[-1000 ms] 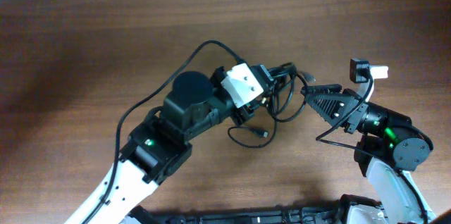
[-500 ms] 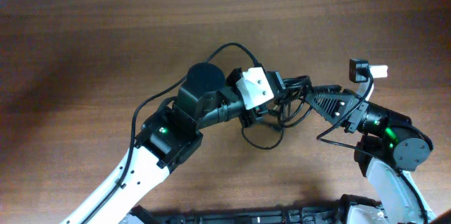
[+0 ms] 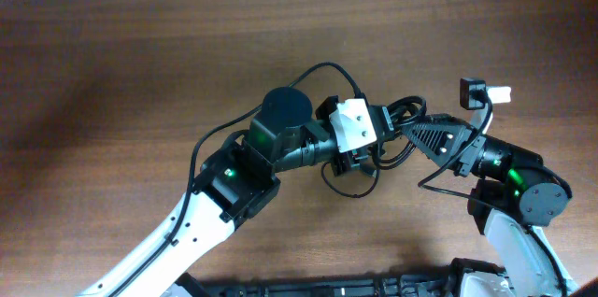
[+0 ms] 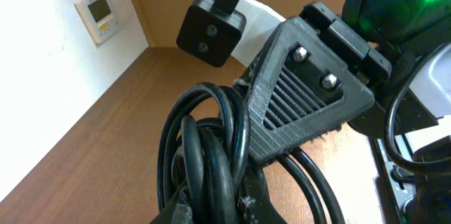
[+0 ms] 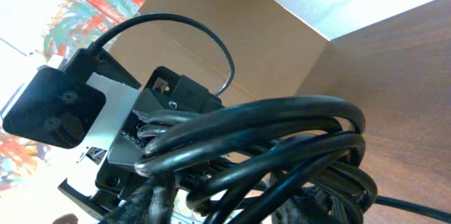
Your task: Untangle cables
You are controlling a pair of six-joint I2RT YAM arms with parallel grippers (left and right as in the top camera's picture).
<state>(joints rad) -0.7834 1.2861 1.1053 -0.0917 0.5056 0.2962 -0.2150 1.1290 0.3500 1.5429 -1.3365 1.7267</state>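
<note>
Cables (image 5: 296,143) are bunched right of the table's (image 3: 112,73) centre, well off every edge. Left gripper (image 3: 381,136) is clamped narrow on the bunch, evidently to anchor it. Right gripper (image 3: 414,133) is nosed into the loops, probably to tease one free — it is partly open and closing.

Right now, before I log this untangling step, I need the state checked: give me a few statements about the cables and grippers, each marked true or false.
1. The left gripper is shut on the cables. True.
2. The right gripper is far from the cables, out at the table's edge. False: it is right at the bundle, opposite the left gripper.
3. The cables lie in separate straight strands. False: they are looped together in one bundle.
4. The table is brown wood. True.
</note>
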